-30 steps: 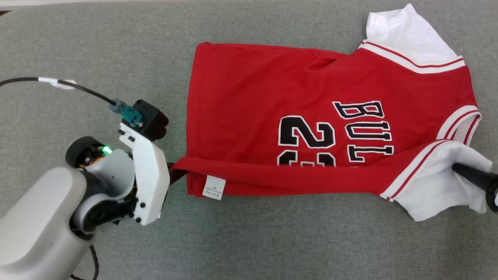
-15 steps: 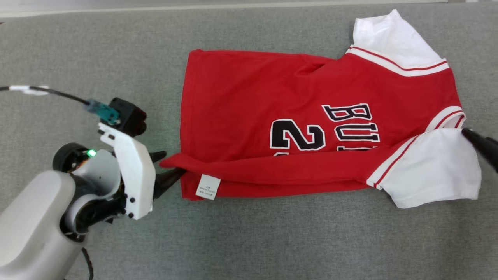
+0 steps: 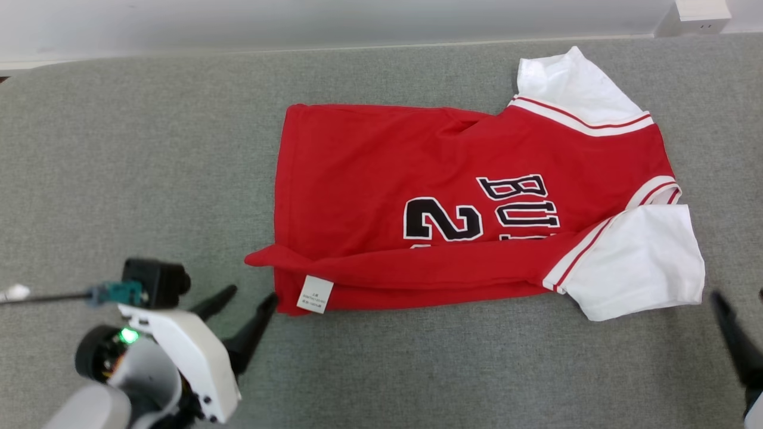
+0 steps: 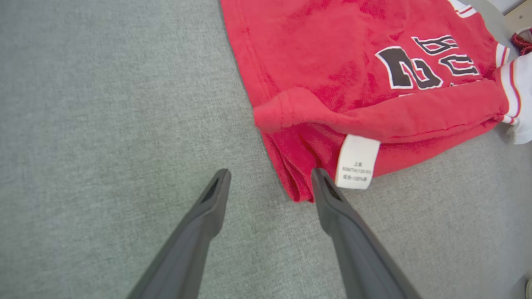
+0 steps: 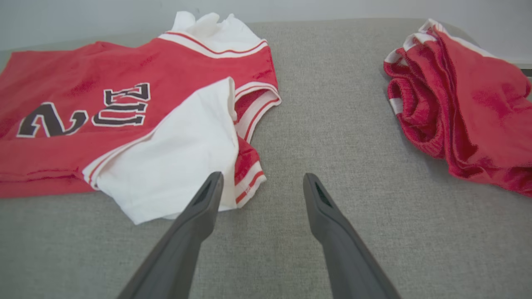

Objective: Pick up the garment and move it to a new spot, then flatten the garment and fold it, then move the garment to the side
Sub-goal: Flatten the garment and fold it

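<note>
Both pairs of jaws gape; one jersey (image 3: 369,179), one red bundle (image 5: 478,104).

Your left gripper (image 3: 250,294) sits just beside the garment (image 3: 381,179) at its hem corner, both dark fingers spread wide and holding nothing. In the left wrist view, one fingertip (image 4: 319,176) lies right at the hem edge, the other out past it. The white left wrist (image 3: 185,357) trails away from the garment behind them. Your right gripper (image 3: 738,297) is just beside the garment's near sleeve, fingers parted and empty, pointing along its collar end.
</note>
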{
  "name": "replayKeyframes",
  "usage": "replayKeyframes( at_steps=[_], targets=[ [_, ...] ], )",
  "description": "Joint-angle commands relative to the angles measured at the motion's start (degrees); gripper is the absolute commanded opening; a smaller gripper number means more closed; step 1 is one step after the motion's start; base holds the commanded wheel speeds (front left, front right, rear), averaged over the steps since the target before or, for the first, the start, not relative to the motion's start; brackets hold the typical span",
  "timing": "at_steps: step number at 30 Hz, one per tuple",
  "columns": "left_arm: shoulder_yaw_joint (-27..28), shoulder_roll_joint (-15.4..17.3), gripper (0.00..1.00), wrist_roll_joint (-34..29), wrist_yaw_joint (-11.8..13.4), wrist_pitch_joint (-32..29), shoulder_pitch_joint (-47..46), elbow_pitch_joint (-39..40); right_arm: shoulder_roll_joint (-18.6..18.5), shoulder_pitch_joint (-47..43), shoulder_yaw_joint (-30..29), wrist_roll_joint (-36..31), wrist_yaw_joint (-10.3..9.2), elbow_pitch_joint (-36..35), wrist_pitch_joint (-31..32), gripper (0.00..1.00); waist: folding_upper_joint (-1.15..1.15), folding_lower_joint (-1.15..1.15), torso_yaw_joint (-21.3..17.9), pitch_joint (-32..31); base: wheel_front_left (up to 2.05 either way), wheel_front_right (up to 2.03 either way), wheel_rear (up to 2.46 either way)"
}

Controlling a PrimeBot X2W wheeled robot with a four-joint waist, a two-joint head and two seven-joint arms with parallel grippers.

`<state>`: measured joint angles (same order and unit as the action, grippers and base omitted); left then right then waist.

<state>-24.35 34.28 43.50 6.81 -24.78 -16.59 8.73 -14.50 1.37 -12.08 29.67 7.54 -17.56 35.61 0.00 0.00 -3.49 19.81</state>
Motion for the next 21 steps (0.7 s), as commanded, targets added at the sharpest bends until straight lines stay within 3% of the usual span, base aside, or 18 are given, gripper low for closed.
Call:
replayKeyframes(
  at_steps=[1,7,21],
  targets=[
    [0.37,-0.81,1.00,-0.78,0.94,2.02,2.28,1.09,-2.10,-2.57,1.84,-1.97,-0.12,1.95,-3.99,1.00,0.00,0.00,0.05,0.05,0.00,0.00,0.00],
    [-1.22,-3.67,1.00,-2.05,1.88,5.60,4.29,1.69,-4.76,-3.14,6.77,-5.61,-0.12,11.21,-14.63,1.00,0.00,0.00,0.81,0.96,0.00,0.00,0.00],
    [-3.60,-7.88,1.00,-2.90,0.84,7.83,-0.13,-1.50,-6.91,6.65,9.13,-6.03,-0.12,22.72,-20.27,1.00,0.00,0.00,1.34,1.91,0.00,0.00,0.00]
  ],
)
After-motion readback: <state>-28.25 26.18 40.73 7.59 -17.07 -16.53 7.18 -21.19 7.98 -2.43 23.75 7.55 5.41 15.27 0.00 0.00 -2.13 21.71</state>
